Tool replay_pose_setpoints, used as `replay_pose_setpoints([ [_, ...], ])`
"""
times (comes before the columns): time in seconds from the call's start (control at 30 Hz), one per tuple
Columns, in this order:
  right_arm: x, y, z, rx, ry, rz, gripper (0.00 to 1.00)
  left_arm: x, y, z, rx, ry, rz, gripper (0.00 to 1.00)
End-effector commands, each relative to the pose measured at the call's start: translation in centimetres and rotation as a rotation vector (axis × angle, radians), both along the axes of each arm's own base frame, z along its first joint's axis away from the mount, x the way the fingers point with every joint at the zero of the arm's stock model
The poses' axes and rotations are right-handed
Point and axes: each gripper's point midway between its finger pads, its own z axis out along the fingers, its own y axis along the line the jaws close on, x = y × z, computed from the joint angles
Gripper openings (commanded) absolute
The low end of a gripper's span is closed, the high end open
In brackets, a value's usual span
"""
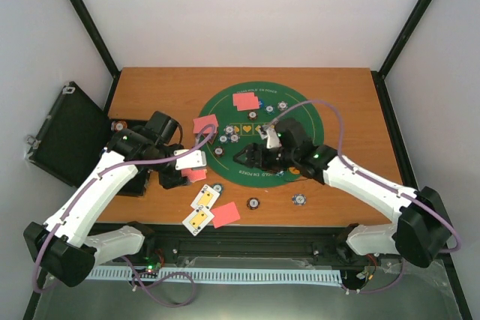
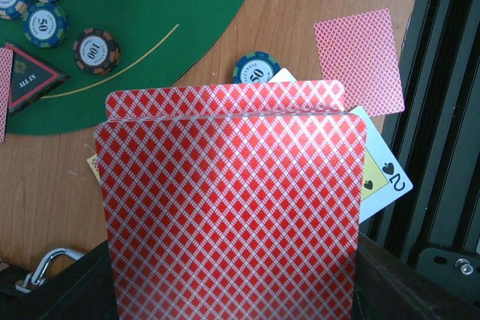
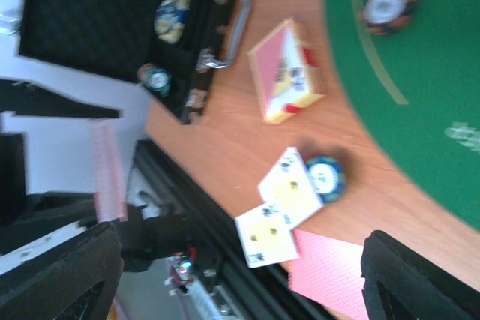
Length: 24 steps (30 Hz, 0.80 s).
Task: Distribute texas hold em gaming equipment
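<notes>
L hand (image 1: 189,162) is clamped on a stack of red-backed playing cards (image 2: 232,207), w/ a face-up 2 of spades (image 2: 386,174) on the surface (image 2: 45,185) just under it & a blue 50 chip (image 2: 255,69) just ahead; R hand (image 1: 247,157), fingers wide apart & empty, is moving over green mat (image 1: 223,104).

Wooden surface (image 1: 345,103), round green mat (image 1: 225,106) at centre, open black case (image 1: 71,144) over left edge, two face-up cards (image 1: 205,198), one red-backed card (image 1: 226,214), three chips (image 1: 298,200) near the near edge.
</notes>
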Motion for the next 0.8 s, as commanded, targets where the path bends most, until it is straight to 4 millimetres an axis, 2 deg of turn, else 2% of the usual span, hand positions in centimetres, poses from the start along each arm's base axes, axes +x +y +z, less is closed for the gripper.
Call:
replay_pose_setpoints([
  [0.0,-1.6,4.7,3.4,0.185,-0.015,0.081,0.87,0.3,-0.4,1.4,-0.022,-0.029,-0.023,0.18],
  [0.13,-3.1,7.2,4.1,0.251,-0.001,0.141,0.87,0.2,-0.5,1.6,-0.029,-0.025,-0.022,0.18],
  [0.33,-4.0,9.8,3.9,0.271,0.013,0.195,0.87,0.3,-0.9,2.0,-0.049,-0.018,-0.018,0.18],
  [0.77,-5.3,13.2,3.1,0.323,0.052,0.268,0.85,0.2,-1.2,1.3,-0.042,-0.005,-0.026,0.18],
])
